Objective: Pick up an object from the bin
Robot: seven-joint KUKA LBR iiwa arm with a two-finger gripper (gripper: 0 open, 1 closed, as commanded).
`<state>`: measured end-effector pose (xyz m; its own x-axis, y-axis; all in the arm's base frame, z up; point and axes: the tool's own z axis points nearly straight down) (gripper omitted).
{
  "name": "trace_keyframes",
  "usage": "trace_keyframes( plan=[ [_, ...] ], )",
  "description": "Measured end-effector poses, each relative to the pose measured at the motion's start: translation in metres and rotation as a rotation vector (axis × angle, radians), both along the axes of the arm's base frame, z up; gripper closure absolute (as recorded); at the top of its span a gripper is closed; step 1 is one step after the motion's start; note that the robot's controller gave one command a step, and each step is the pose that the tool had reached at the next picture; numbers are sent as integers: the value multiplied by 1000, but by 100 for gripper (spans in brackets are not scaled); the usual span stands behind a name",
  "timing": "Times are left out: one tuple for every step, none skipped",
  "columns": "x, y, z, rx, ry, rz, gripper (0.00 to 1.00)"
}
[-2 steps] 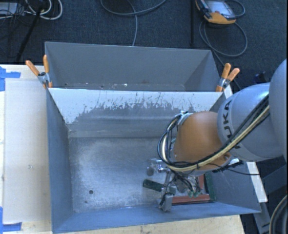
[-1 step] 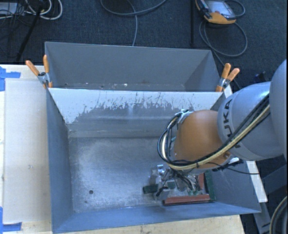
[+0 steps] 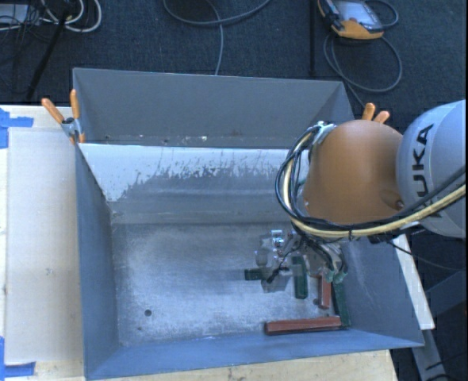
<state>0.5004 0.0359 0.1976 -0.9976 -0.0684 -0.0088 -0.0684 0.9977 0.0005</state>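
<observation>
Beneath the gripper (image 3: 275,260), low over the right part of the bin's floor, lies a small heap of loose things. It is the likeliest source of a pick, though no one thing can be called chosen yet. Closest to the jaws is a small dark piece (image 3: 255,275), just beside them toward the view's left and a little nearer the front wall. On the jaws' other side, also close, a dark green bar (image 3: 300,281) lies lengthwise toward the front wall. Beyond it, further from the jaws, is a short reddish piece (image 3: 325,293) with something green at its far side. Well in front of the jaws, a long reddish-brown stick (image 3: 304,325) lies flat along the foot of the front wall.

Whether the jaws stand open or closed cannot be told, as the metal parts blend into the clutter there. Nothing can be seen gripped between them.

Above the jaws, the orange cover (image 3: 353,173) and looped cables (image 3: 291,182) of the wrist hang over the heap. The rest of the grey bin (image 3: 178,244) is bare floor apart from a dark speck (image 3: 148,313) far off to the jaws' left.

As I judge it, the approach is made, while the grasp and the lift out are still to come.
</observation>
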Motion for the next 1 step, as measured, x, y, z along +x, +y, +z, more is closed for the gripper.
trace_keyframes(
  plan=[
    [-3,-13,38,-3,5,290,100]
  ],
)
